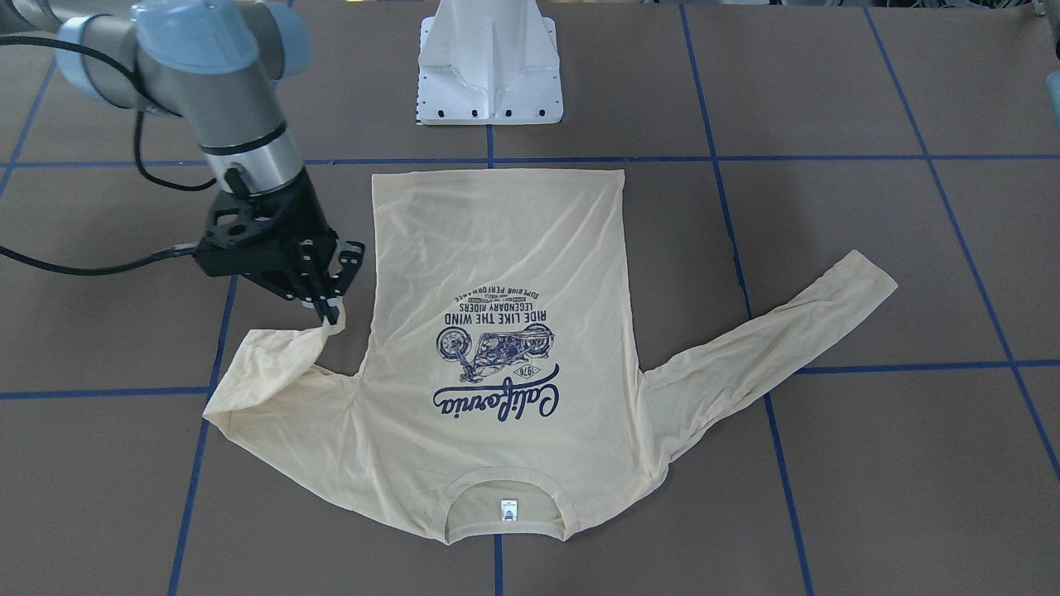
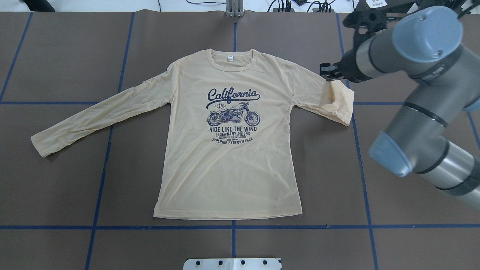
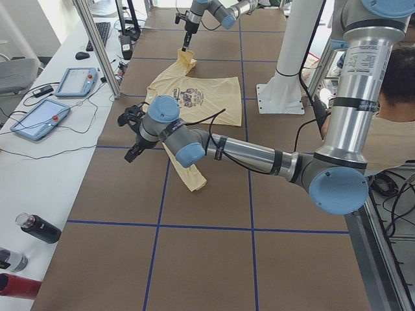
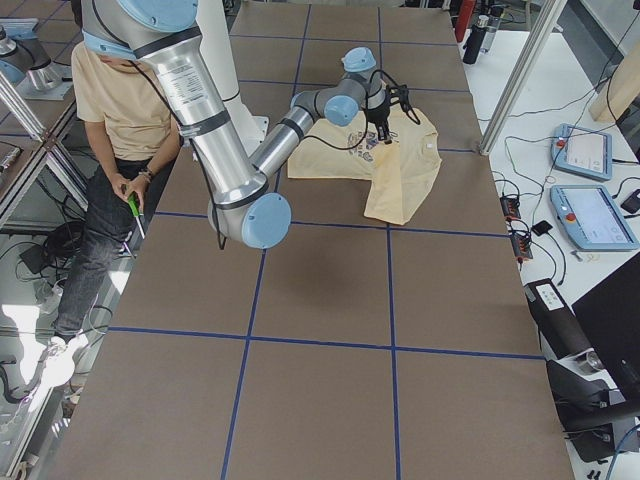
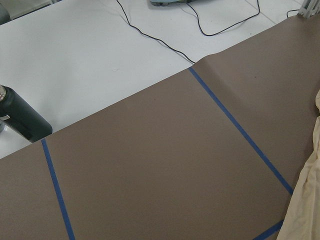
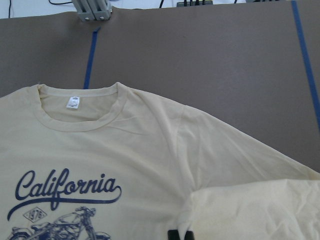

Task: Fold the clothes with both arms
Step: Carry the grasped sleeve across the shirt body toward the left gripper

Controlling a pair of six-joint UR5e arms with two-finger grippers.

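Flat cream T-shirt (image 2: 225, 180) — one sleeve (image 2: 339, 105) doubled

A pale cream-yellow T-shirt (image 2: 232, 180) is printed with a navy motorcycle motif (image 2: 233, 114); the brown table (image 2: 56, 187) is gridded with blue tape lines (image 2: 102, 180).

Brown table cover (image 2: 56, 187) with a grid of blue tape lines (image 2: 112, 227). A white bench (image 3: 45, 175) runs along the operators' side, holding two teach pendants (image 3: 79, 81) lying flat, loose black cables (image 5: 160, 40), a keyboard (image 3: 102, 32), a mouse (image 3: 82, 55), a dark bottle (image 3: 39, 228) and a red bottle (image 3: 16, 285) at the near end. A person (image 4: 115, 110) in a tan shirt and dark trousers sits just off the table edge on the opposite side, holding a thin green object (image 4: 133, 212), can't tell what.
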